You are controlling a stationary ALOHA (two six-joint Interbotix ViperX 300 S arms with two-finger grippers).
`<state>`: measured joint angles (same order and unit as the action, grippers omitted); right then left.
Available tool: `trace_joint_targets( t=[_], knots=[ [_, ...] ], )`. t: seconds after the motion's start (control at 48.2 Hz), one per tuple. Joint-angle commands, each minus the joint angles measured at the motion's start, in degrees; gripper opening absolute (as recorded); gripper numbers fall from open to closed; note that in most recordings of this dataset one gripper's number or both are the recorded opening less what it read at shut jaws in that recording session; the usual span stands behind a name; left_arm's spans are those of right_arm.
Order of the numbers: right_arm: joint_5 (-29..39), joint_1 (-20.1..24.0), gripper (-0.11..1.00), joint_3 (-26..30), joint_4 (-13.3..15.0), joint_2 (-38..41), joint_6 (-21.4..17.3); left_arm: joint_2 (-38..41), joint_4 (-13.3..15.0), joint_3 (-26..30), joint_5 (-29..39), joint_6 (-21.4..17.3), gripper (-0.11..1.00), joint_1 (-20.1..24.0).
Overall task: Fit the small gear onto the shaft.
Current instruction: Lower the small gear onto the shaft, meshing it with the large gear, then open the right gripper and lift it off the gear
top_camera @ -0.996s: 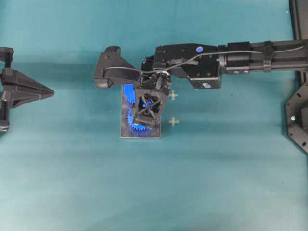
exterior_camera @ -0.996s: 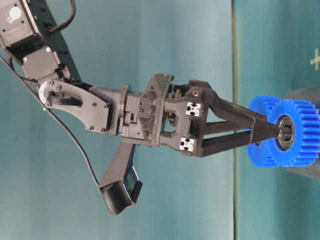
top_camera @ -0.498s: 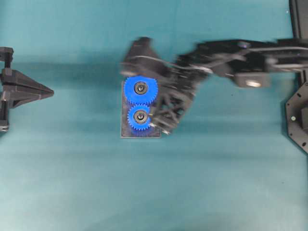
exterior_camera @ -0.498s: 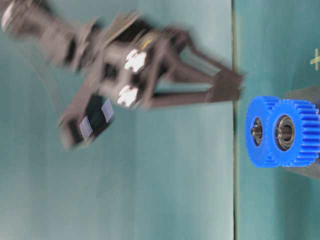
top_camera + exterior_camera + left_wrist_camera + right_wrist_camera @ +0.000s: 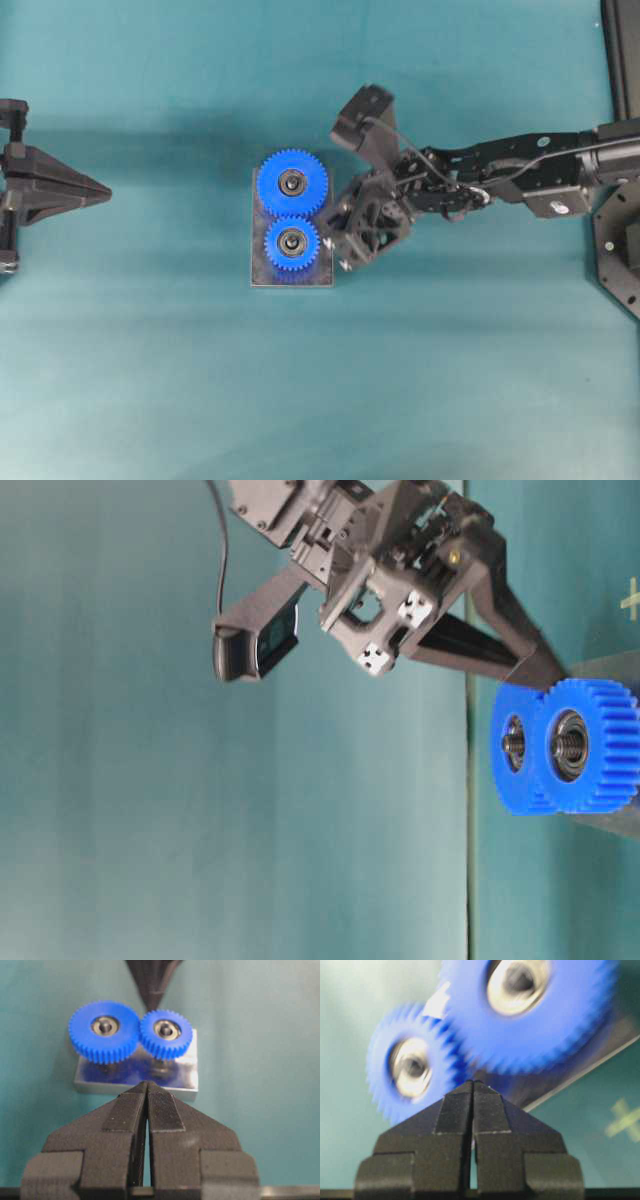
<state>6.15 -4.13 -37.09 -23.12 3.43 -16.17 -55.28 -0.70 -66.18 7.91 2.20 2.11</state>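
Gear: the small bright blue plastic toothed gear (image 5: 292,243) sits on its thin silver shaft (image 5: 166,1029), meshing the larger blue gear (image 5: 292,184).
Tool: my right tool (image 5: 345,250) is closed, empty, beside the grey metal plate (image 5: 320,278).
Care: I pull away sideways, avoiding the teeth.

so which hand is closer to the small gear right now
Right. The right hand sits shut just beside the small gear, off the plate's edge and not touching it. The left hand, also shut, is parked far away at the table's opposite side.
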Motion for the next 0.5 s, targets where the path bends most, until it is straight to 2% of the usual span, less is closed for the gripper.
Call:
trace_joint_targets(
  t=[0.0, 0.477],
  knots=[
    [-0.79, 0.88, 0.0, 0.35, -0.09, -0.7, -1.05, 0.35, -0.09, 1.14, -0.18, 0.0, 0.0, -0.09],
    [1.32, 10.28, 0.0, 0.35, -0.09, -3.25, -8.96, 0.26, -0.18, 1.14, -0.18, 0.0, 0.0, -0.09]
  ],
)
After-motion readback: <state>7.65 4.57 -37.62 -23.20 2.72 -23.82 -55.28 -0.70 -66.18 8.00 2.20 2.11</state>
